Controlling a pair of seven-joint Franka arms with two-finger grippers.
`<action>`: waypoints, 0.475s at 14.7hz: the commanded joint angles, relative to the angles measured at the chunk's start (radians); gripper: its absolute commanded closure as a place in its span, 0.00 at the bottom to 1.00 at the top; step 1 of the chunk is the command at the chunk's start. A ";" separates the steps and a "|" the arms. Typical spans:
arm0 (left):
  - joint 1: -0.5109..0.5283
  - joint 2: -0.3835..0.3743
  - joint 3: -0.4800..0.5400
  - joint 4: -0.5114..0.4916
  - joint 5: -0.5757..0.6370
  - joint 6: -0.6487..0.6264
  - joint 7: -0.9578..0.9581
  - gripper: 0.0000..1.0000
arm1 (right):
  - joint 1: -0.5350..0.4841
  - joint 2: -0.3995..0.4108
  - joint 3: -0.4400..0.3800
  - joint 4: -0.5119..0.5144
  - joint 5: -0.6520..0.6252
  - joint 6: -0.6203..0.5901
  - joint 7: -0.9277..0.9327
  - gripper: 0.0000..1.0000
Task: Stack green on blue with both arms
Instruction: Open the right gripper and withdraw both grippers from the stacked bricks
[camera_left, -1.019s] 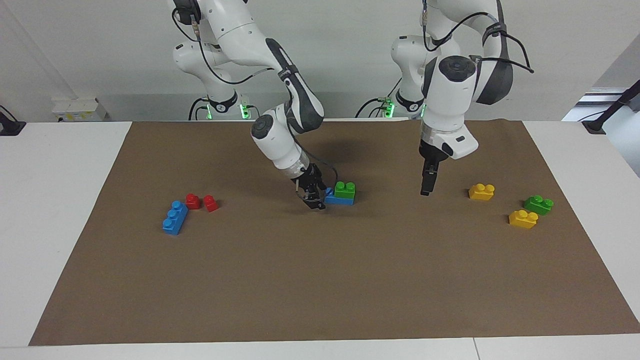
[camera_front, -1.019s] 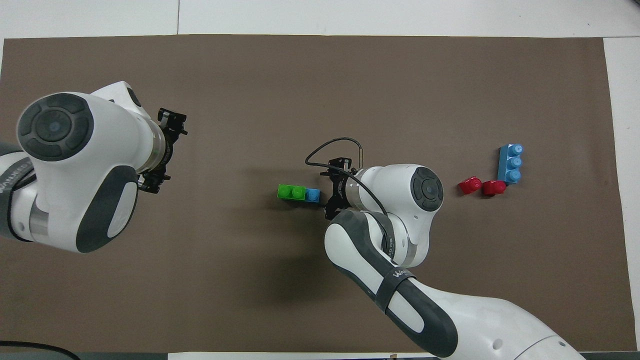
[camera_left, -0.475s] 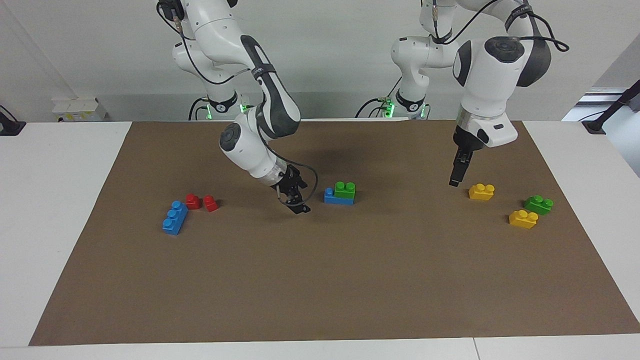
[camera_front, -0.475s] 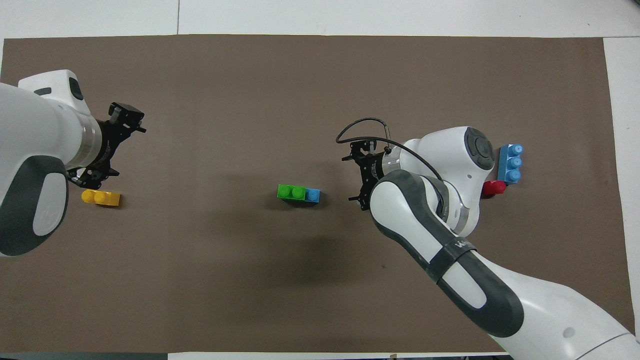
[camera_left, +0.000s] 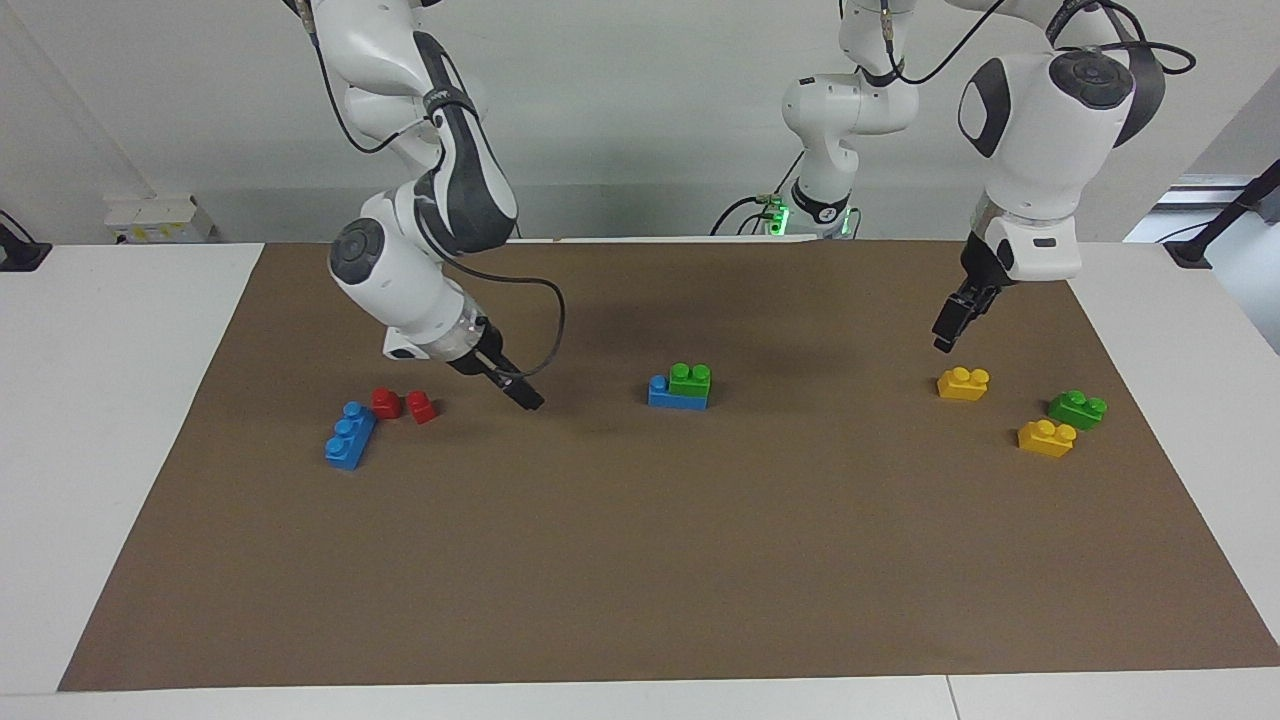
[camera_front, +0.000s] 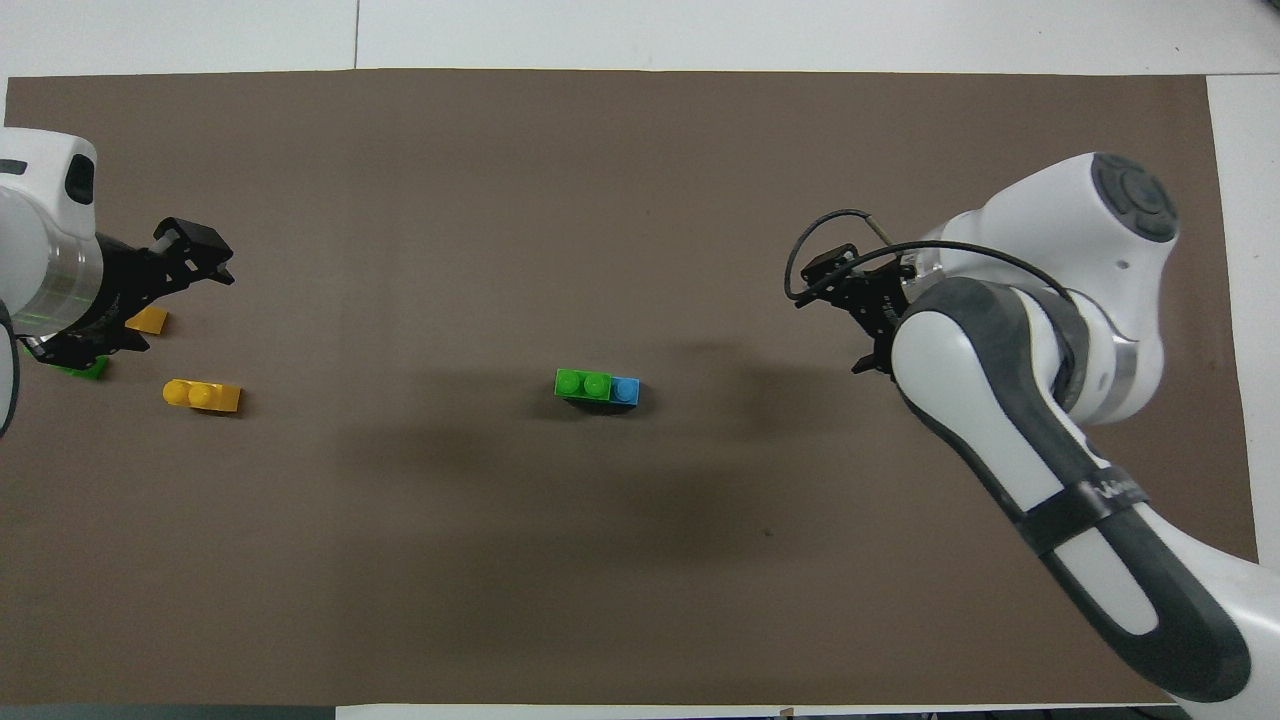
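Green brick (camera_left: 690, 379) tops blue brick (camera_left: 676, 397), both grippers well apart.

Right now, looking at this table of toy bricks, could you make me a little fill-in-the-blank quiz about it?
1. The green brick at the middle of the mat sits on a ____ brick.
2. That green brick shows ____ round studs.
3. The two small bricks beside the lone blue brick are ____.
4. The left gripper hangs over a ____ brick.

Missing words: blue; two; red; yellow

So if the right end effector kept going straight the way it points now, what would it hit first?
Probably the bare brown mat: the right end effector points down toward the table's middle, short of the stacked green brick. Depth is uncertain.
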 joint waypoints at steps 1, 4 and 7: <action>0.021 -0.007 -0.010 0.037 -0.016 -0.071 0.173 0.00 | -0.099 -0.070 0.011 0.011 -0.085 -0.096 -0.242 0.00; 0.064 -0.006 -0.026 0.056 -0.018 -0.114 0.380 0.00 | -0.162 -0.124 0.009 0.055 -0.152 -0.201 -0.416 0.00; 0.080 -0.004 -0.026 0.071 -0.037 -0.143 0.529 0.00 | -0.178 -0.182 0.011 0.083 -0.232 -0.281 -0.504 0.00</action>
